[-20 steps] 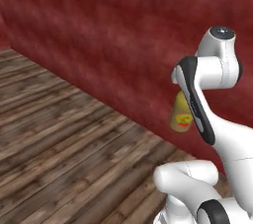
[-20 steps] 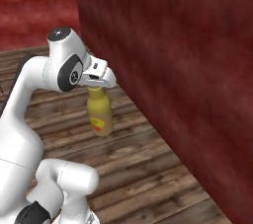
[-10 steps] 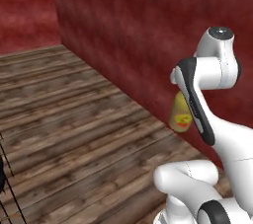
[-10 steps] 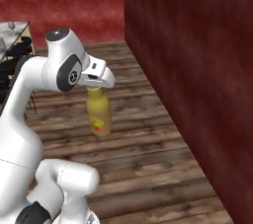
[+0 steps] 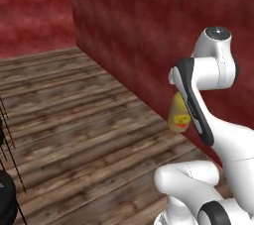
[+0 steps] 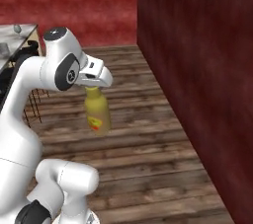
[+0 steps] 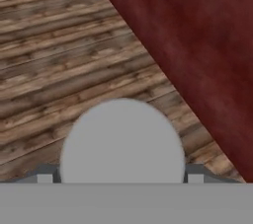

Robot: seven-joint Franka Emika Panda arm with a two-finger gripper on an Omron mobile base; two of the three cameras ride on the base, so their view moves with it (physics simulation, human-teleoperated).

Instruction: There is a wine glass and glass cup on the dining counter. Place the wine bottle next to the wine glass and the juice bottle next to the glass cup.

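Your gripper [image 6: 95, 86] was clamped on the neck of the juice bottle [image 6: 97, 114], jaws wide around it. The bottle hung upright below the hand, in the air over the wooden floor [image 6: 143, 144], near the dark red wall [image 6: 197, 70]. The dining counter [image 6: 15, 38] showed at the far left of the right base view, well apart from the bottle.

No legible text is showing anywhere. The juice bottle [image 6: 97, 115] is carrying a red-and-yellow label [image 6: 92, 121], its print too blurred to read.
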